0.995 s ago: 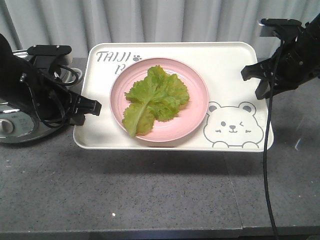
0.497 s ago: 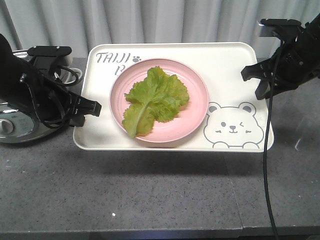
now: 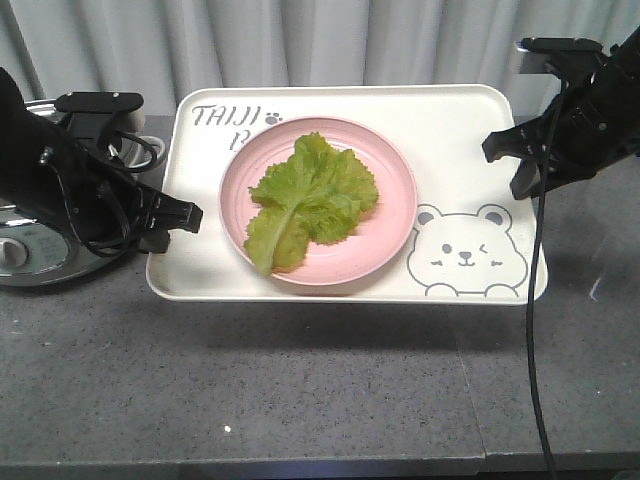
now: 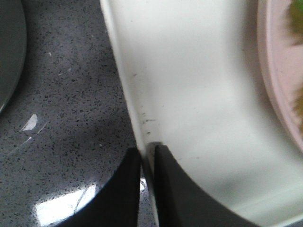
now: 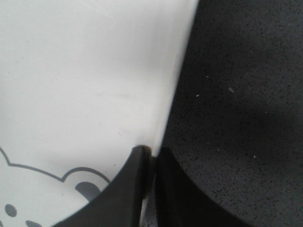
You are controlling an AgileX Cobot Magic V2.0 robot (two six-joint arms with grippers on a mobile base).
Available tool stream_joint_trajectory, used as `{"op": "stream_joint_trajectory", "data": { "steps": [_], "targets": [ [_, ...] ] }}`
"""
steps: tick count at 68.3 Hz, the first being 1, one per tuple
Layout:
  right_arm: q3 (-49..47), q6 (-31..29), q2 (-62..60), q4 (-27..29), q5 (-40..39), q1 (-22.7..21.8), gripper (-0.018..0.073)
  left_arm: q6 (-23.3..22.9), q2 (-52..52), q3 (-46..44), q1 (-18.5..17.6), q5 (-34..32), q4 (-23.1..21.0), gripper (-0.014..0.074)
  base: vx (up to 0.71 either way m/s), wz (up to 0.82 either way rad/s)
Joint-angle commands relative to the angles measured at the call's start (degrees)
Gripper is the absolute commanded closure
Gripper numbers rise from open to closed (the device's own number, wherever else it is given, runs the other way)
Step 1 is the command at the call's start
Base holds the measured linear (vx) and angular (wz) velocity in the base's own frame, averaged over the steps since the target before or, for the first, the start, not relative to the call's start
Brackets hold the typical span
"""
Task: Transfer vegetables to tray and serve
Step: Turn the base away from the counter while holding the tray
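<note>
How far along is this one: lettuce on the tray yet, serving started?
Done: the lettuce lies on the plate, which sits on the tray. In hand: the left gripper and right gripper each clamp a tray rim, and the shadow beneath suggests the tray is lifted off the counter. Remaining: carrying it away and setting it down.

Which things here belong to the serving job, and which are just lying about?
In the job:
lettuce leaf, lying on the pink plate
cream tray, carrying both
left gripper and right gripper, fingers clamped on the tray's opposite edges

Lying about:
silver cooker at the left
grey counter
curtain behind
</note>
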Motion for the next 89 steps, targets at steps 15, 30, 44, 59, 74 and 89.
{"op": "stream_joint_trajectory", "data": {
  "steps": [15, 30, 44, 59, 74, 89],
  "targets": [
    [-1.62, -2.26, -3.11, 4.62, 1.88, 0.57, 0.0565, 1.11, -2.57, -1.82, -1.13, -4.88, -4.1, 0.0603, 0.0, 0.0],
    [-1.62, -2.31, -3.11, 4.67, 1.77, 0.57, 0.0565, 1.11, -2.57, -1.82, -1.13, -4.88, -4.1, 0.0603, -0.01, -0.05],
    [-1.62, -2.31, -3.11, 4.67, 1.77, 0.57, 0.0565, 1.11, -2.57, -1.82, -1.13, -4.88, -4.1, 0.0603, -0.03, -0.11],
    [-1.62, -2.31, -3.11, 4.66, 1.82, 0.57, 0.0565, 1.11, -2.57, -1.82, -1.13, -4.88, -4.1, 0.0603, -0.03, -0.14],
    [-1.62, -2.31, -3.11, 4.66, 1.87, 0.57, 0.0565, 1.11, -2.57, -1.82, -1.13, -4.88, -4.1, 0.0603, -0.02, -0.17],
    [-1.62, -2.31, -3.11, 4.66, 1.87, 0.57, 0.0565, 1.11, -2.57, -1.82, -1.13, -4.89, -4.1, 0.0602, 0.0, -0.24]
  ]
}}
